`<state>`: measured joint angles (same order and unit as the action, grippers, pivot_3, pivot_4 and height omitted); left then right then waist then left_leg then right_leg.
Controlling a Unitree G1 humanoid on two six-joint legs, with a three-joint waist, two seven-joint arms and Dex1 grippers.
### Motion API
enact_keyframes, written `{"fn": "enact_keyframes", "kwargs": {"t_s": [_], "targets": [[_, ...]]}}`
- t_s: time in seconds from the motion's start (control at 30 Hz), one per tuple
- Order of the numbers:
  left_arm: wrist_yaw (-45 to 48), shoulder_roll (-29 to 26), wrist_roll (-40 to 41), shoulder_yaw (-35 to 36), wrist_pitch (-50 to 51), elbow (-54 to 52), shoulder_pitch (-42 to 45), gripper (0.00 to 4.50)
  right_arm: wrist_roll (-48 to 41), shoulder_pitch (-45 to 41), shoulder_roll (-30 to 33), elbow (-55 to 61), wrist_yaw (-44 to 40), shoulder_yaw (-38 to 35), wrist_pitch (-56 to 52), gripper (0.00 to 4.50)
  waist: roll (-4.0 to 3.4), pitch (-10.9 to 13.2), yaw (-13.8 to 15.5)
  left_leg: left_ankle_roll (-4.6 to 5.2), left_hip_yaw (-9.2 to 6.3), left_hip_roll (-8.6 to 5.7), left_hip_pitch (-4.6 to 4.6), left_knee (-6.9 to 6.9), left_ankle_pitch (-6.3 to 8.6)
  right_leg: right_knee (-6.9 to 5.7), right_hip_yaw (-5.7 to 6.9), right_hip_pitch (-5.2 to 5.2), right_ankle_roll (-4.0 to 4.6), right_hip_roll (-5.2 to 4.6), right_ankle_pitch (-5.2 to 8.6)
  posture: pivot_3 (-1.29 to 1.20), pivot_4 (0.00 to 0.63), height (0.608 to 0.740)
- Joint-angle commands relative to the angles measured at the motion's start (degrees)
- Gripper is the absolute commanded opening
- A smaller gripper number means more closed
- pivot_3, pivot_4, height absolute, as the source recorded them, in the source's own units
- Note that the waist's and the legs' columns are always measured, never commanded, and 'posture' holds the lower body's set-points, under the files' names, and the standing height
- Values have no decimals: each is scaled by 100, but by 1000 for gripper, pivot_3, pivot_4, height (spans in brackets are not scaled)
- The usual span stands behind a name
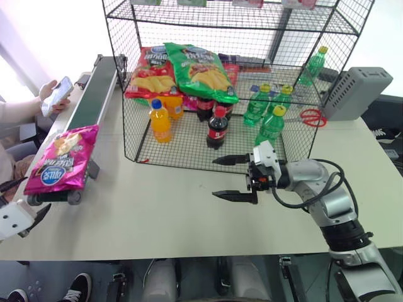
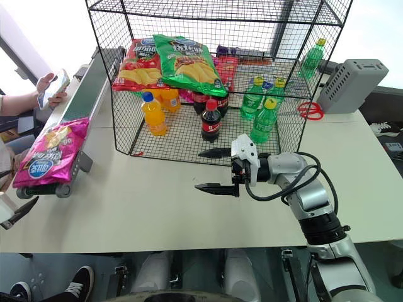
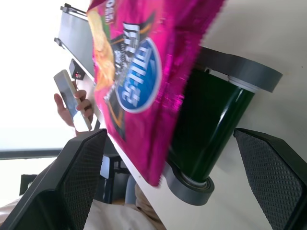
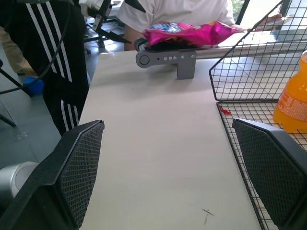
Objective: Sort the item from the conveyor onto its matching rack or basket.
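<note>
Both pincers, left and right, gape empty.

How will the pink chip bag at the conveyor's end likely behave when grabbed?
The pink chip bag looks puffy and glossy, so probably light, crushable and somewhat slippery. It overhangs the conveyor end, so a nudge could tip it off. Its foil would likely crumple rather than stay stiff.

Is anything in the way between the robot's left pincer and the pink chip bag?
No, nothing visible is. The left pincer is open, and the pink chip bag lies right ahead of it on the end of the conveyor, with only open space between them.
</note>
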<state>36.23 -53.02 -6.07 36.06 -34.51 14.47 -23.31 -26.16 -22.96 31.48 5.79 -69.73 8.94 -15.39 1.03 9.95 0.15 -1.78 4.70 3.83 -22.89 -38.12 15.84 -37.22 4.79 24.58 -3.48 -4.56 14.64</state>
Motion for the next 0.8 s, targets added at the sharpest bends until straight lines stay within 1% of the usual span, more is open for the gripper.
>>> {"fn": "enact_keyframes", "kwargs": {"t_s": [0.03,0.13,0.27,0.33,0.4,0.43,0.5,0.53,0.57,0.6,0.63,0.73,0.8], "targets": [[-86,-103,14,-72,15,-118,60,4500,-5,-6,23,110,5,-118,127,4457,0,0,1,0,0,0,0,0,0,0,0,0,0,0,0,0,150,740],[-76,-91,131,-131,126,-243,155,4500,30,-3,25,94,16,-112,149,4457,0,0,1,0,0,0,0,0,0,0,0,0,0,0,0,0,150,740],[-66,-94,89,-247,221,-292,267,4500,33,-19,32,73,24,-123,134,4457,0,0,1,0,1,0,0,0,0,0,0,0,0,0,0,0,150,740],[31,-78,181,-323,286,-340,278,3998,67,-27,37,67,31,-125,176,4500,0,0,2,0,1,0,0,0,0,0,0,0,0,0,0,0,150,740],[41,-59,253,-334,346,-395,293,3281,90,-44,54,36,33,-146,195,4500,0,0,-9,0,1,0,0,0,0,-1,0,0,-1,0,-1,0,150,740],[20,-55,250,-323,369,-406,306,2713,99,-48,60,19,26,-151,200,4500,0,0,-12,0,1,0,0,0,0,-1,0,0,0,1,-1,0,150,740],[38,-64,255,-331,392,-420,315,1764,127,-48,70,-1,9,-147,233,4500,0,0,-12,0,1,0,0,0,0,-1,0,0,0,1,-1,0,150,740],[32,-44,292,-323,430,-448,338,1214,137,-51,65,-10,12,-145,248,4500,0,0,-13,0,1,0,0,0,0,-1,0,0,0,1,-1,0,150,740],[35,-24,345,-318,486,-484,365,829,144,-56,60,-21,13,-142,258,4500,0,0,-13,0,1,0,0,0,0,-1,0,0,0,1,-1,0,150,740],[34,-9,382,-313,528,-510,385,241,148,-59,56,-30,14,-141,263,4500,0,0,-13,0,1,0,0,0,0,-1,0,0,0,1,-1,0,150,740],[28,-10,414,-292,552,-539,404,35,159,-60,48,-38,18,-140,282,4500,0,0,-14,0,1,0,0,0,0,-1,0,0,0,1,-1,0,150,740],[75,11,660,-212,732,-627,466,35,220,-74,24,-86,43,-131,360,4500,0,0,-23,0,1,0,0,0,0,-1,0,0,-1,1,-1,0,150,740],[88,142,1138,-96,1075,-775,606,35,254,-96,14,-126,37,-123,408,4500,0,0,-41,0,0,0,0,0,0,-1,0,0,-1,1,-1,0,150,740]]}}
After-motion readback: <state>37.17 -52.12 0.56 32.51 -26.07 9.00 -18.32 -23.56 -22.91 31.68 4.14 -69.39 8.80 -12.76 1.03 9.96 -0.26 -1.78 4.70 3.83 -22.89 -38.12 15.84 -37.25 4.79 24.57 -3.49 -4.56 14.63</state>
